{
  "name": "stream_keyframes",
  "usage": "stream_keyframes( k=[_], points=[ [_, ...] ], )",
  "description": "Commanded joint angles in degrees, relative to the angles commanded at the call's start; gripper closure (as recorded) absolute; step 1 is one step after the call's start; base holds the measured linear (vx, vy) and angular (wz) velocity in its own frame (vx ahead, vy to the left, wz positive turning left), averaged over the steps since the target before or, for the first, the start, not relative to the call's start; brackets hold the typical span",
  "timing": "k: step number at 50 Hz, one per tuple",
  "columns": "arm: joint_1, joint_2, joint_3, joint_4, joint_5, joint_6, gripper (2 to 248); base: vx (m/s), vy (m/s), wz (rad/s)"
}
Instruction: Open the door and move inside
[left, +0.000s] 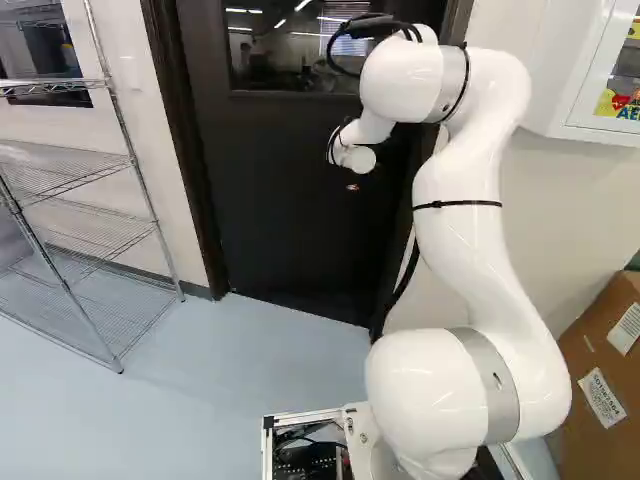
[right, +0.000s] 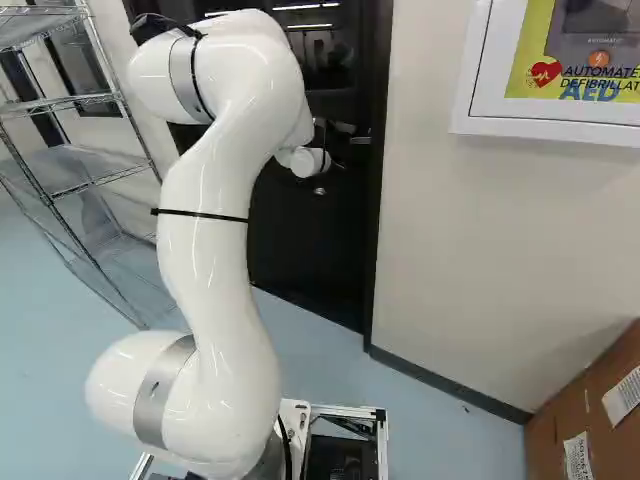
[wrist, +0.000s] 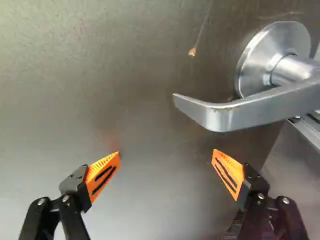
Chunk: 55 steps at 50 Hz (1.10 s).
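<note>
With the gripper's (wrist: 166, 152) forward line as twelve o'clock, the lever handle (wrist: 235, 112) sits at two, near the door's (left: 290, 190) edge. The fingers stand wide apart. The arm (left: 460, 230) arches doorward; floor (left: 240, 360) separates it from the wire rack (left: 130, 160) at nine o'clock in the left base view.

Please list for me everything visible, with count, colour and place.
Flat windowed door: 1, near-black, ahead of arm
Metal lever handle: 1, silver, on door
Wire shelf rack: 1, silver, left of door
Wall cabinet: 1, white, right of door
Cardboard box: 1, brown, below cabinet
Flat wall: 1, cream, beside door
Smooth floor: 1, pale blue, below
Jointed arm: 1, white, before door
Two-finger gripper: 1, black, orange pads, open, facing door
</note>
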<state>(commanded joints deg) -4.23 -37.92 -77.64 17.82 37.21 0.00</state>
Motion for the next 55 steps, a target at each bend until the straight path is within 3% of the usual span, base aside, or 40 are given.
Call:
stream_keyframes(
  k=[13,26,55],
  points=[
    [0.03,-3.45,-4.69,1.89,0.0,0.0,3,0.0,0.0,0.0],
    [0.05,-4.12,-5.61,1.99,0.0,0.0,3,0.0,0.0,0.0],
    [-0.69,2.14,2.88,1.99,0.0,0.0,3,0.0,0.0,0.0]
  ],
)
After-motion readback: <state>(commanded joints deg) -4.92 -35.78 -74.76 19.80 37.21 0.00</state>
